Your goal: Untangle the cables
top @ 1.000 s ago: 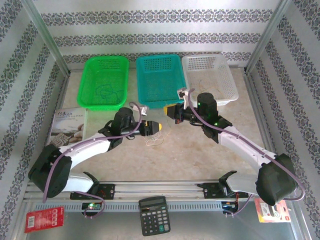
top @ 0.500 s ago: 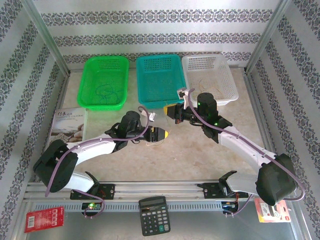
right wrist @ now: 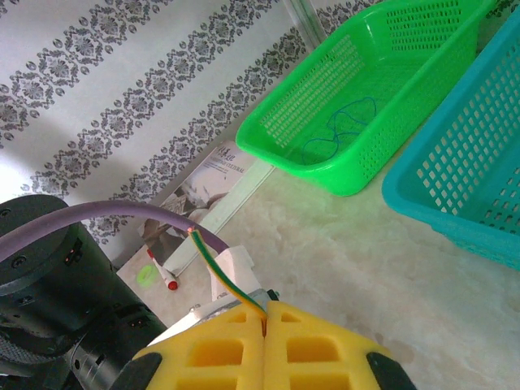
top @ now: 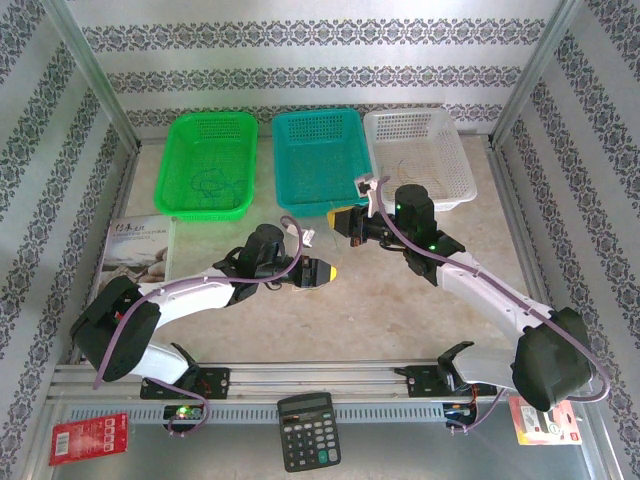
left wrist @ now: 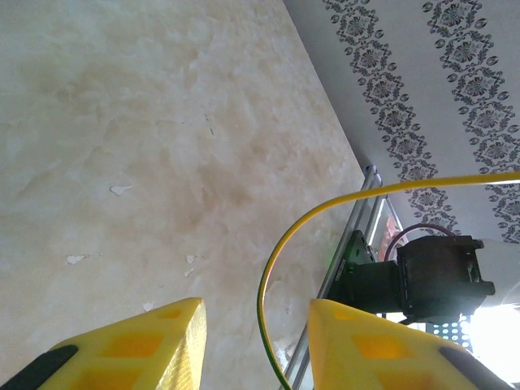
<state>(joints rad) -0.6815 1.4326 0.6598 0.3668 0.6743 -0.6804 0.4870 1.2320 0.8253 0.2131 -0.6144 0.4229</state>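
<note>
The right gripper (right wrist: 266,317) has its yellow fingers pressed together, pinching a yellow-green cable (right wrist: 213,264) that rises up and left to a bare cut end. The green basket (right wrist: 325,172) stands beyond it on the pale marbled table (right wrist: 366,260), with a thin blue strand (right wrist: 337,130) curled inside. A teal basket (right wrist: 455,162) sits just right of the green basket. Left of the green basket, a booklet (right wrist: 215,183) lies by the patterned wall (right wrist: 122,81). Farther left and nearer is a black arm (right wrist: 49,268), with a purple cord (right wrist: 106,215) arching over it.

A lab-style test cell: marble-look bench (top: 400,310) boxed in by patterned wall panels (top: 300,60) on metal posts (top: 95,75), mounting rail (top: 320,373) in front.
</note>
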